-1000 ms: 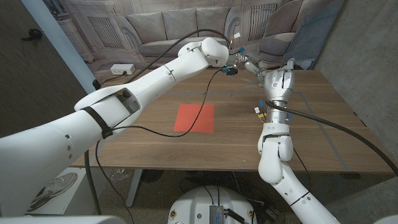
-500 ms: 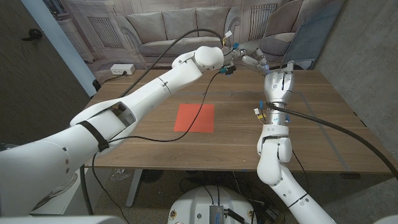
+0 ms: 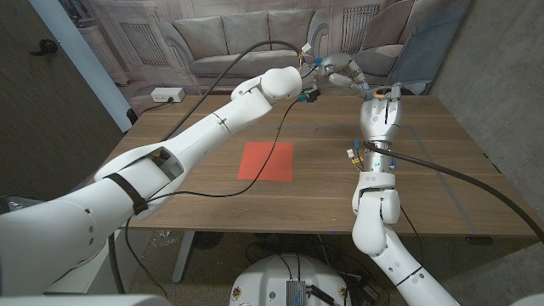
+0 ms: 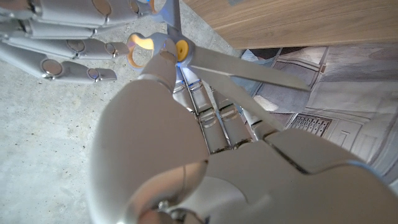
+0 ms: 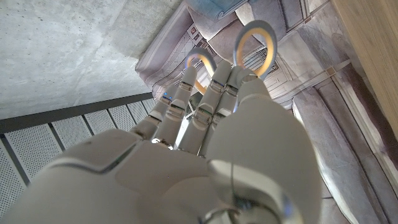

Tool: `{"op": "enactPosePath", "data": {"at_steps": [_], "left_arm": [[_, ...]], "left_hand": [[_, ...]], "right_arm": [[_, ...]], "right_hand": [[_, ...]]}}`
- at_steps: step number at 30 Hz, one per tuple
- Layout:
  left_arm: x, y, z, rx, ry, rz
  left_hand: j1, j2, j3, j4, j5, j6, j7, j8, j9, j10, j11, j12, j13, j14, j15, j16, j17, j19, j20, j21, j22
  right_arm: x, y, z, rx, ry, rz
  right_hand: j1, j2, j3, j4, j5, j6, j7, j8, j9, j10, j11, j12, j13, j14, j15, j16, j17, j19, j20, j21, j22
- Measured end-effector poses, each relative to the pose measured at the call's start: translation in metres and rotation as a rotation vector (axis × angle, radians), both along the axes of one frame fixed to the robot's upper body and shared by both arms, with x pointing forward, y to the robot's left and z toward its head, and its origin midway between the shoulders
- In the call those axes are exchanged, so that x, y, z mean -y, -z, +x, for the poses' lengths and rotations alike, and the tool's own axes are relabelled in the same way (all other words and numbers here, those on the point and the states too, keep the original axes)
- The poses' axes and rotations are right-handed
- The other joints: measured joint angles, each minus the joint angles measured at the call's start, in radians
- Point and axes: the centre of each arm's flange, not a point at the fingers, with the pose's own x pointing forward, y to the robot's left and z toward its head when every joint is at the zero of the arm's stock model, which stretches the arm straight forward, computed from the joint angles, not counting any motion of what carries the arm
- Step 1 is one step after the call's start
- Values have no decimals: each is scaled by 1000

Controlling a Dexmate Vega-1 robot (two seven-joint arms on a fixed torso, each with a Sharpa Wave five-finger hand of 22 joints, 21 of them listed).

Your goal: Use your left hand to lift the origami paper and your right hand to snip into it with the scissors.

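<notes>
Scissors are raised beyond the table's far edge, blades held in the left hand, yellow loops toward the right hand. Right fingers touch the loops; whether they grip yet, cannot tell. Paper lies flat mid-table, well apart from both hands. Judgement: seat right fingers fully through the loops before the left lets go, blades pointed away.

wooden table, dark brown plank top, long grain lines running across. red origami paper lies flat on it near the middle, square, edges roughly in line with the table's edges. thin black cable trails across the paper. top of the table shows in left wrist view.
</notes>
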Motion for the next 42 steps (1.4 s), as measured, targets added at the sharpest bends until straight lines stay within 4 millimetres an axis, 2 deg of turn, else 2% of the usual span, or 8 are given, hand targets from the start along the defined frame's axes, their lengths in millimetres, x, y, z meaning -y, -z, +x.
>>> {"op": "enactPosePath", "data": {"at_steps": [2, 5, 9, 12, 17, 22, 31, 42], "left_arm": [[0, 1, 1, -6, -22, 12], [-1, 1, 2, -26, -47, 17], [-1, 1, 5, -71, -63, 10], [-3, -1, 6, -119, -67, -13], [-5, 2, 8, -192, -61, -44], [-6, 3, 6, -233, -52, -53], [-9, 4, 3, -293, -39, -48], [-13, 9, -4, -375, -4, -33]], "left_hand": [[0, 0, 0, 0, 0, 0, 0, 1, 1, 0, 0, 0, 0, 0, 0, 0, 0, 1, -1, 1, 0], [0, 0, 3, -3, -2, 0, 0, 4, 5, 7, 7, 0, 0, 8, -3, 6, 4, 1, -1, 1, 0], [7, -7, 3, -3, 1, 0, 0, 8, 5, 7, 7, 0, 0, 16, -5, 6, 5, 1, -1, 1, 0], [7, -7, 3, -3, 1, 0, 0, 8, 10, 12, 12, 0, 0, 16, -5, 6, 5, 5, -5, 1, 0], [12, -12, 6, -6, 1, 6, 5, 8, 11, 13, 13, 0, 0, 16, -5, 6, 9, 7, -6, 9, 0], [12, -12, 6, -6, 1, 6, 5, 8, 13, 13, 13, 0, 0, 16, -5, 6, 9, 7, -6, 9, 0], [12, -12, 6, -6, 8, 4, 7, 8, 15, 13, 13, 0, 0, 16, -5, 6, 14, 10, -3, 9, 0], [12, -12, 10, -10, 8, 6, 10, 12, 15, 13, 13, 0, 2, 16, -5, 6, 14, 10, -3, 16, 0]], "right_arm": [[1, 1, -1, 14, 3, 1], [0, 3, -1, 30, 7, 4], [-1, 3, -2, 52, 11, 21], [-2, 3, -3, 62, 14, 37], [-6, 1, -5, 65, 9, 79], [-10, -2, -4, 44, 27, 132], [-13, -4, -6, 35, 67, 159], [-15, -3, -10, 41, 103, 140]], "right_hand": [[-1, -2, 7, 7, 0, -1, -1, 0, 0, -11, 2, -16, -2, -4, 0, -15, 0, 0, 0, 0, 0], [-51, -25, 12, 20, -2, -24, -24, 27, 1, -147, -5, -66, -4, -30, 7, -45, -3, 0, 0, -11, 0], [-126, -66, -6, 39, -20, -57, -119, -7, 46, -325, 1, -85, -4, -82, 11, -58, -3, 9, 14, -20, 3], [-169, -94, -19, 51, -15, -158, -120, -49, 42, -430, 4, -85, -4, -125, 15, -58, -3, 0, 29, -29, 3], [-244, -123, -52, 79, 5, -258, -121, -75, 39, -558, 12, -85, -4, -222, 23, -70, -1, -23, 60, -51, 3], [-321, -143, -103, 118, 23, -419, -119, -96, 32, -732, 72, -85, -4, -389, 30, -75, 9, -74, 110, -85, 3], [-323, -138, -113, 117, 33, -409, -118, -74, 35, -759, 89, -81, -4, -415, 32, -75, 8, -79, 115, -85, 3], [-275, -114, -91, 90, 47, -312, -123, -28, 49, -730, 35, -62, -4, -407, 31, -64, 2, -57, 100, -85, 0]]}}
